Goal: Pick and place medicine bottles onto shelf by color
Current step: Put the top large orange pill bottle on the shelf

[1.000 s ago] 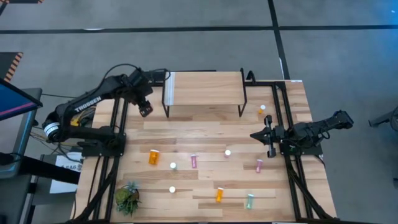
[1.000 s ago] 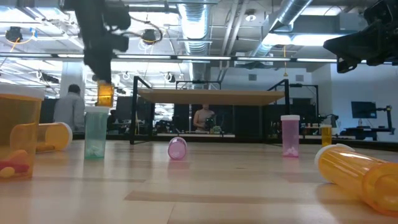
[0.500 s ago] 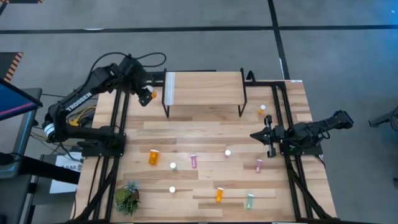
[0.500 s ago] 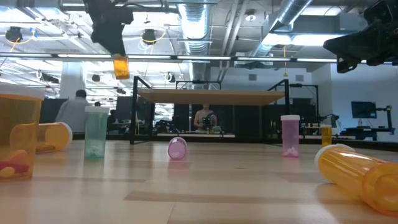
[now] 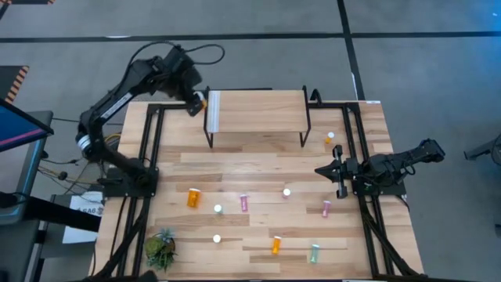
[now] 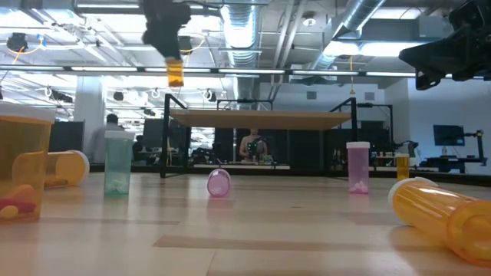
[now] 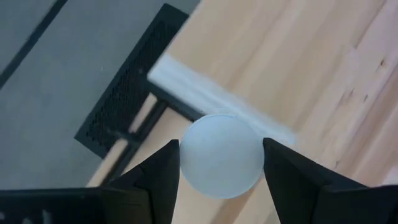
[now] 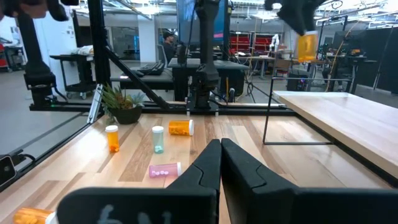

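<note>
My left gripper (image 5: 193,100) is raised beside the left end of the shelf (image 5: 258,110), level with its white strip (image 5: 213,114), and is shut on a small orange medicine bottle (image 6: 176,73). The right wrist view shows that bottle (image 8: 307,46) high above the shelf top. In the left wrist view its white cap (image 7: 221,155) faces the camera. Other medicine bottles stand or lie on the table, among them a large orange one (image 5: 193,197), a pink one (image 5: 244,203) and a green one (image 5: 314,252). At the table's right side, my right gripper (image 5: 321,170) stays shut and holds nothing. My left gripper pinches the orange bottle at its cap end (image 7: 186,163), one finger (image 7: 163,171) on each side of the white cap. The fingers come from above, slanting down. The orange body (image 6: 176,75) hangs below them, about upright, clear of the table and higher than the shelf top.
A small potted plant (image 5: 160,249) stands at the near left corner. An orange bottle (image 5: 329,139) stands to the right of the shelf. Black frame rails (image 5: 149,157) run along both table sides. The shelf top (image 6: 261,117) shows bare wood.
My left gripper has risen and gone toward the table's far edge and a little right, up to the shelf's left end. It has stayed shut on the orange bottle, which has climbed from below the shelf top to well above it.
</note>
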{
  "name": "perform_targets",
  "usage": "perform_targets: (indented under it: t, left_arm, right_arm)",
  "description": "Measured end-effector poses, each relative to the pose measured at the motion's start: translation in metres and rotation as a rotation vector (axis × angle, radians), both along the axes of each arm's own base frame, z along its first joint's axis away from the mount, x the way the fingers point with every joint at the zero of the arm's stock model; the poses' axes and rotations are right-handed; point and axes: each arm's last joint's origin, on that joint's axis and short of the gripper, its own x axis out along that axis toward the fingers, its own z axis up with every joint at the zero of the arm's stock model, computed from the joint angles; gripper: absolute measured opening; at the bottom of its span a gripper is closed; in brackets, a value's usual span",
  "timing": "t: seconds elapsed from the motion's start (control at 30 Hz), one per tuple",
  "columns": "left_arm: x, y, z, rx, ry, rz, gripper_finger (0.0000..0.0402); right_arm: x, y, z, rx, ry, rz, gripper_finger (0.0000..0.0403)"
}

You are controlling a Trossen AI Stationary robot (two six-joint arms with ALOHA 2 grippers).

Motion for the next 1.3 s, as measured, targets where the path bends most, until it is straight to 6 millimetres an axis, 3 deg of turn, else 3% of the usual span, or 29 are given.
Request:
perform_targets:
  t: [0.23,0.6,0.77,1.3]
  left_arm:
    - [0.036,0.033,0.003,0.004,0.018,-0.038,0.0186]
    - [0.074,0.066,-0.037,-0.052,0.109,-0.081,0.0186]
    - [0.083,0.074,-0.050,-0.078,0.111,-0.099,0.0186]
    - [0.077,0.089,-0.058,-0.129,0.073,-0.075,0.0186]
  right_arm:
    - [0.000,0.000,0.000,0.000,0.000,0.000,0.0033]
    - [0.000,0.000,0.000,0.000,0.001,0.000,0.0033]
    - [0.000,0.000,0.000,0.000,0.000,0.000,0.0033]
    - [0.000,0.000,0.000,0.000,0.001,0.000,0.0033]
